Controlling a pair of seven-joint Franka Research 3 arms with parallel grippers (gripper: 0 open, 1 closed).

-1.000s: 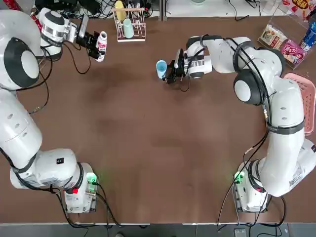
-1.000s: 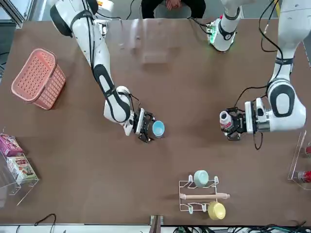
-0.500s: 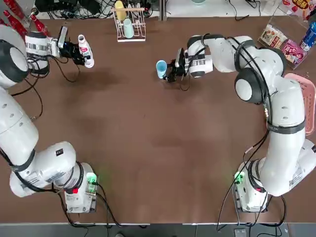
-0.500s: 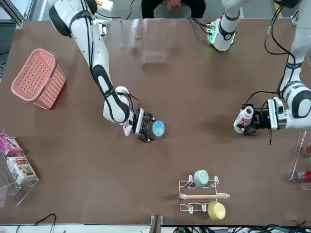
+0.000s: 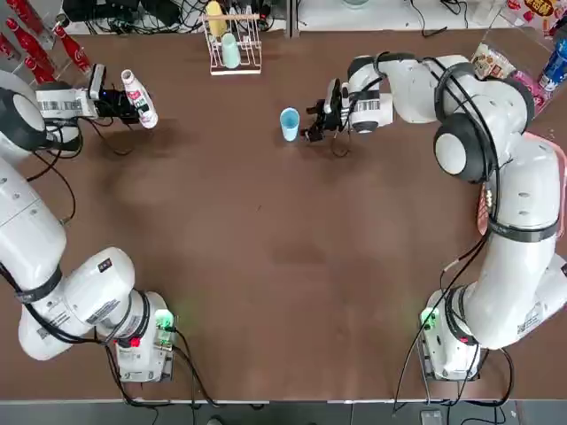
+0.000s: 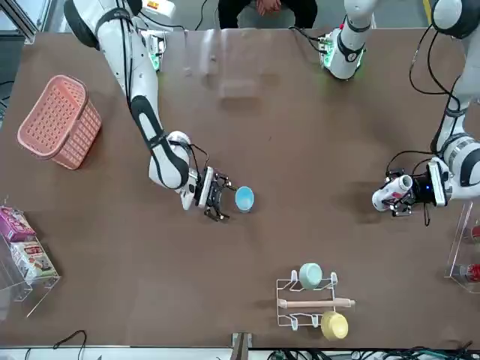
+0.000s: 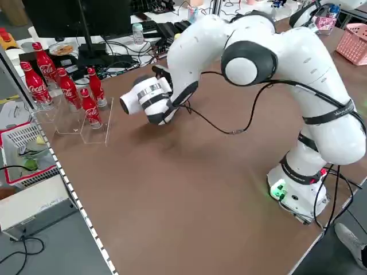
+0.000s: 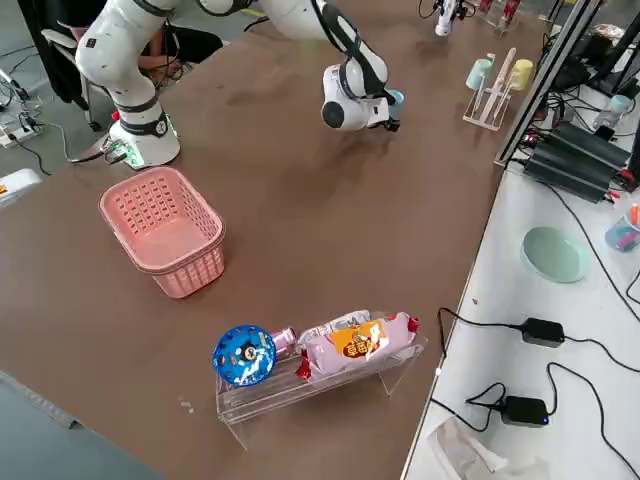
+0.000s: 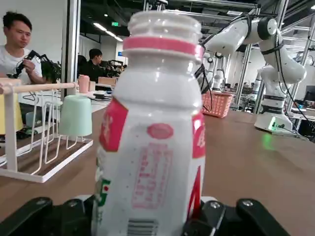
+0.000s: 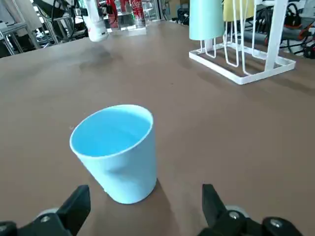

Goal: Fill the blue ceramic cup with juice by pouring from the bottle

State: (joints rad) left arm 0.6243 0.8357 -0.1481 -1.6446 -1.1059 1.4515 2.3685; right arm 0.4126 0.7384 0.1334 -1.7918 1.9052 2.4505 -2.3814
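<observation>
Bottle sits clamped in the left gripper at the table's far left. Cup stands mid-table, just beside the right gripper, whose fingers are spread, apart from it.

The bottle has its base hidden behind the left gripper's fingers. In the left side view, the arm hides the bottle entirely.

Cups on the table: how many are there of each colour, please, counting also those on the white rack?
Blue cup: 1
Mint-green cup: 1
Yellow cup: 1
Total: 3
</observation>
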